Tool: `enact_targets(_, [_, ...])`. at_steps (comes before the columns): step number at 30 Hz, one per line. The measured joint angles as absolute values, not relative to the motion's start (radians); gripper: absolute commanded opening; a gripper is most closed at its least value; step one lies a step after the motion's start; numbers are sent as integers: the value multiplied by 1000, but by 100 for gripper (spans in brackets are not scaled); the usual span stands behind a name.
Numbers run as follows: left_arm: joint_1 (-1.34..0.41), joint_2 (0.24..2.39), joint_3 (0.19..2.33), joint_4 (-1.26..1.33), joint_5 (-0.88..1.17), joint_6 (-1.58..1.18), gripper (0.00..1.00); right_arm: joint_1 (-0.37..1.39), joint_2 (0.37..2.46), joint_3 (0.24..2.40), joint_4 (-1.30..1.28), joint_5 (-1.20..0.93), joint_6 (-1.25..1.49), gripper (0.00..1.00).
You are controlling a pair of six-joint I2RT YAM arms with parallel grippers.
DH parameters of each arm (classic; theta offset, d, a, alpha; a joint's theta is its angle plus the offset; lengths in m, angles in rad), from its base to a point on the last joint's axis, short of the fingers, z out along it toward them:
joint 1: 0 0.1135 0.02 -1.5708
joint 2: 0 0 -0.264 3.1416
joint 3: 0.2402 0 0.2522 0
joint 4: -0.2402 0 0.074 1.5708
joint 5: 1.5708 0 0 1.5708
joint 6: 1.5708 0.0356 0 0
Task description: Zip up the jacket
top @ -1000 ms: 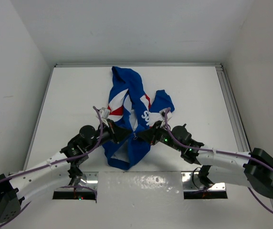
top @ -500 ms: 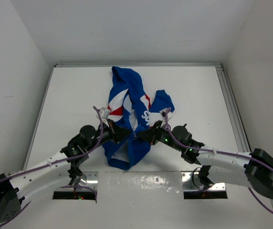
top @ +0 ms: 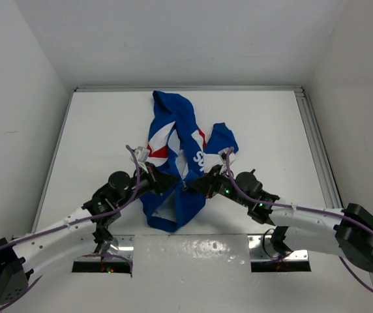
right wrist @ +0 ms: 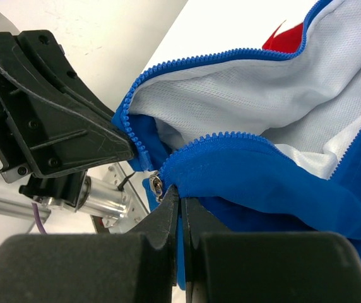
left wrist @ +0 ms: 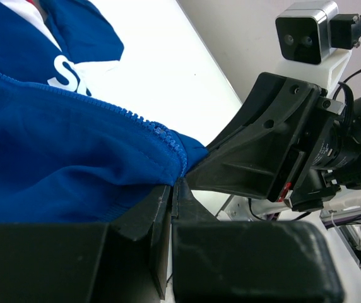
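The blue jacket (top: 180, 140) with red and white panels lies open along the middle of the table, its hem hanging toward the near edge. My left gripper (top: 175, 184) is shut on the bottom corner of one front edge, where the zipper teeth (left wrist: 161, 134) end. My right gripper (top: 190, 185) is shut on the other front edge (right wrist: 231, 158), just beside the metal zipper slider (right wrist: 156, 187). The two grippers nearly touch tip to tip, and the white lining (right wrist: 243, 101) shows between the two rows of teeth.
White walls enclose the table on the left, back and right. A metal rail (top: 317, 147) runs along the right side. The arm mounts (top: 102, 251) and a glossy plate (top: 193, 251) sit at the near edge.
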State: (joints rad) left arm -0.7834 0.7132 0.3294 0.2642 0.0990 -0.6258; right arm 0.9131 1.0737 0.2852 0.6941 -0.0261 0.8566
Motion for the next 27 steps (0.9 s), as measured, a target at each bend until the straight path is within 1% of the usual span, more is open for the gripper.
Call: enact_targets(27, [-783,742,329,269,143,-625,0,913,1073,286,687,-26,855,0])
